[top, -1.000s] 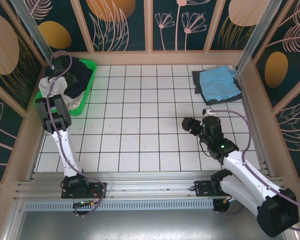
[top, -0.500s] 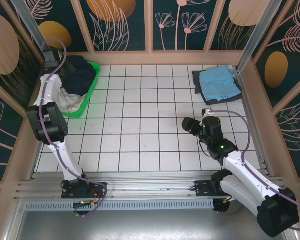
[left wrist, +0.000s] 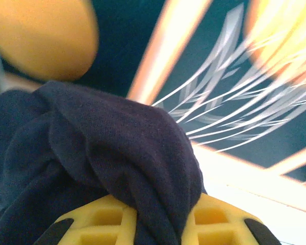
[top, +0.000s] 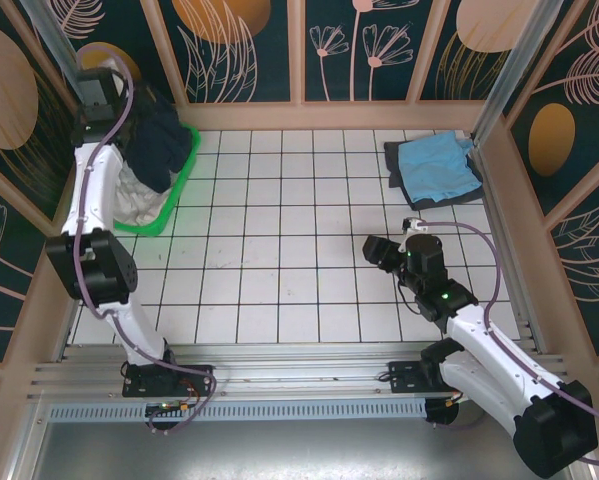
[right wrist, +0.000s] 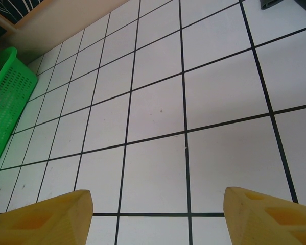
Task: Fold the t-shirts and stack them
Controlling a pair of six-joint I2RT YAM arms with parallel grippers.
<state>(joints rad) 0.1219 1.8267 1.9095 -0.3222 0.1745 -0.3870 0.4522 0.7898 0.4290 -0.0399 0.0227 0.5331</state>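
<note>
left gripper (left wrist: 159, 217): clenched on a thick bunch of dark navy cloth; yellow fingers (left wrist: 91, 224) on either side of the fold; raised high in the far left corner, close to the patterned wall.
navy t-shirt (top: 164, 140): gathered and lifted, hanging from the left gripper down over the green basket; lower end at the basket's mouth.
green basket (top: 174, 200): far left of the table, beside the wall; white cloth (top: 134, 195) inside, partly under the navy t-shirt.
right gripper (right wrist: 155, 217): released, fingers wide apart, nothing between them; low over bare white tiles right of centre, pointing left, well apart from every shirt.
light blue t-shirt (top: 439, 165): far right corner of the table, loosely folded, lying on top of the dark grey t-shirt.
dark grey t-shirt (top: 396, 175): beneath the light blue t-shirt, edges showing at its left and near sides.
table (top: 279, 270): white tiles, dark grid lines.
</note>
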